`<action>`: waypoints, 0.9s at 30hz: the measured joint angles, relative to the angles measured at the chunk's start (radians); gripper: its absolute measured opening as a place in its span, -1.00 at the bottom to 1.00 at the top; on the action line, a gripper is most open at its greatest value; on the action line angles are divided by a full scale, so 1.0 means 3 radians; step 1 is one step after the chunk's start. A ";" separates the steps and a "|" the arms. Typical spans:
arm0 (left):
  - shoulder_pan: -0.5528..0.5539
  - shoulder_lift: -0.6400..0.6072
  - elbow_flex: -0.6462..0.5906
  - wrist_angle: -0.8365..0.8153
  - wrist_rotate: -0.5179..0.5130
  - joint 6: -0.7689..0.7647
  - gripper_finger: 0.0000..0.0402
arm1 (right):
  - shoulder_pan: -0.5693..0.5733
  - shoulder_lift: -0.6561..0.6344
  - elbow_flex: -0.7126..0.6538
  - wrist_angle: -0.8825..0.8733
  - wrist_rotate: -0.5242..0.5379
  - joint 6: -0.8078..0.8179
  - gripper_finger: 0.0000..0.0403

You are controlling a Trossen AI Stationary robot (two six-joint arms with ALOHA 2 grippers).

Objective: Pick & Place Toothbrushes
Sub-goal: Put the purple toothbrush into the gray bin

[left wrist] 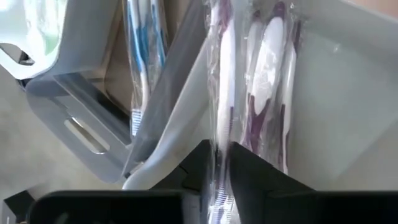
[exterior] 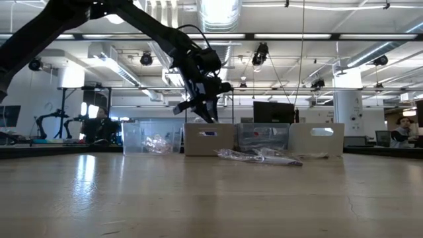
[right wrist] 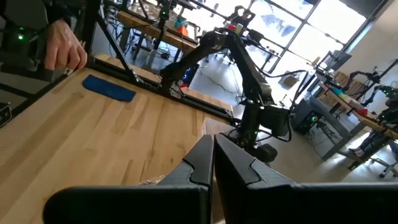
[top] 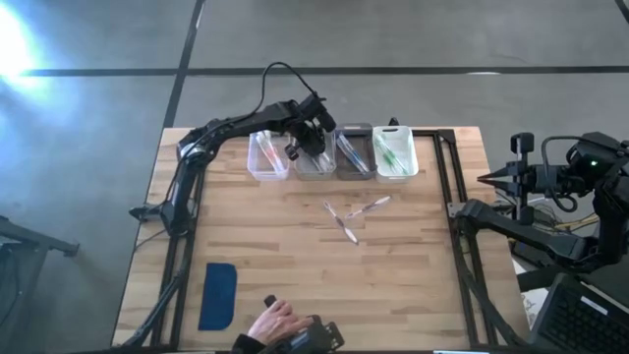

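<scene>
Most of the toothbrushes (top: 393, 152) already lie sorted in the four bins (top: 355, 169) at the table's far edge — only a few wrapped ones (top: 346, 218) lie loose at mid-table. The left gripper (top: 313, 138) hangs over the second bin from the left, fingers pinching a wrapped purple toothbrush (left wrist: 221, 149) above it. The right gripper (right wrist: 213, 163) waits off the right edge, fingers pressed together — empty.
</scene>
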 joint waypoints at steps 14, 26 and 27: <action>-0.0040 -0.0201 -0.0004 -0.0020 -0.0129 -0.0301 -0.56 | 0.0000 0.0000 0.0000 0.0000 0.0000 0.0000 -0.96; -0.0142 -0.0859 -0.0003 -0.0080 -0.0173 -0.0959 -0.56 | 0.0000 0.0000 0.0000 0.0001 0.0000 0.0000 -0.96; -0.0149 -0.0941 -0.0001 -0.0068 -0.0172 -0.1080 -0.56 | 0.0000 0.0000 0.0000 0.0000 0.0000 0.0000 -0.96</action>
